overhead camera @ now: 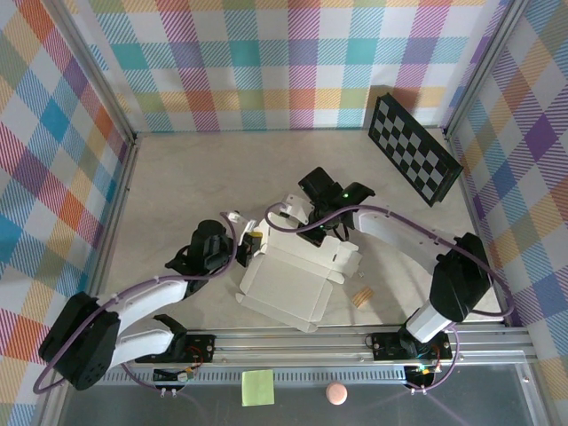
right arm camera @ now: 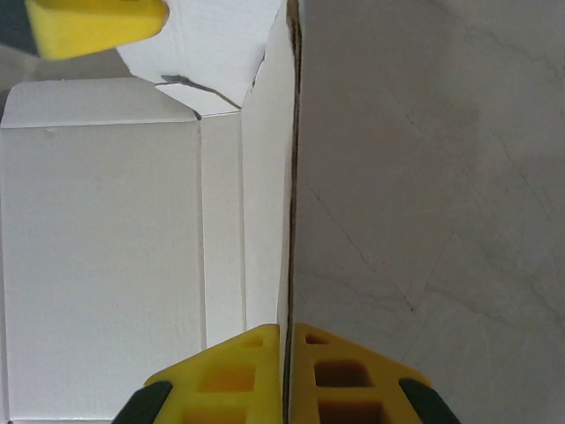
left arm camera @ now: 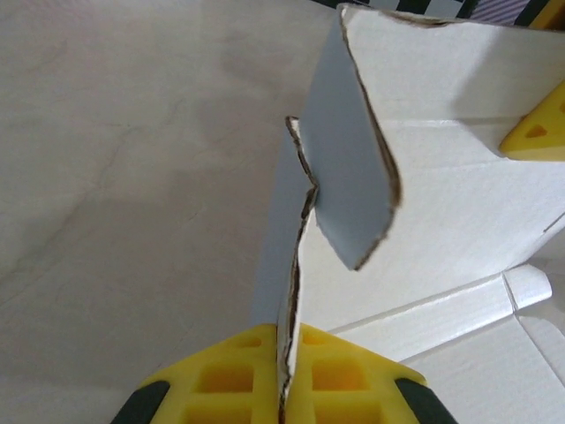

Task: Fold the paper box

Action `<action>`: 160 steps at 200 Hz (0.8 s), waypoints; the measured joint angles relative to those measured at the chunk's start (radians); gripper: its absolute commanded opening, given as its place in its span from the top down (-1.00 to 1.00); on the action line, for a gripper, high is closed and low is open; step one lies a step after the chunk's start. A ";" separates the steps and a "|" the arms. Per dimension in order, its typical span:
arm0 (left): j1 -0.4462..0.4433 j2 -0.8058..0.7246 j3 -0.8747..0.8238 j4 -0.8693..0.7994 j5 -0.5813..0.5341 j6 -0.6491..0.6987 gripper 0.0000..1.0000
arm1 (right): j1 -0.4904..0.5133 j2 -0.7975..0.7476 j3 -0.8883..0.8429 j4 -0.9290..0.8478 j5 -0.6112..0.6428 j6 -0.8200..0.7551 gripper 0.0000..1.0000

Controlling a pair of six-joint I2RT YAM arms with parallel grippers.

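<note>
Pale table (overhead camera: 177, 177) | paper box (overhead camera: 297, 284) by near edge, centre | I see left gripper (left arm camera: 287, 358) and right gripper (right arm camera: 287, 349) each clamped on a raised wall | I judge: walls half up, flaps unfolded, closing remains

Plaid walls (overhead camera: 266, 62), pale marbled tabletop (overhead camera: 177, 177)

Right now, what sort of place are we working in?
Probably a lab test cell: plaid-print walls enclose the table, a checkerboard panel leans in the far corner, and an aluminium rail edges the front.
</note>
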 measured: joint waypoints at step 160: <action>0.000 0.173 0.023 0.097 -0.023 -0.078 0.34 | 0.052 0.076 0.024 0.060 0.140 -0.009 1.00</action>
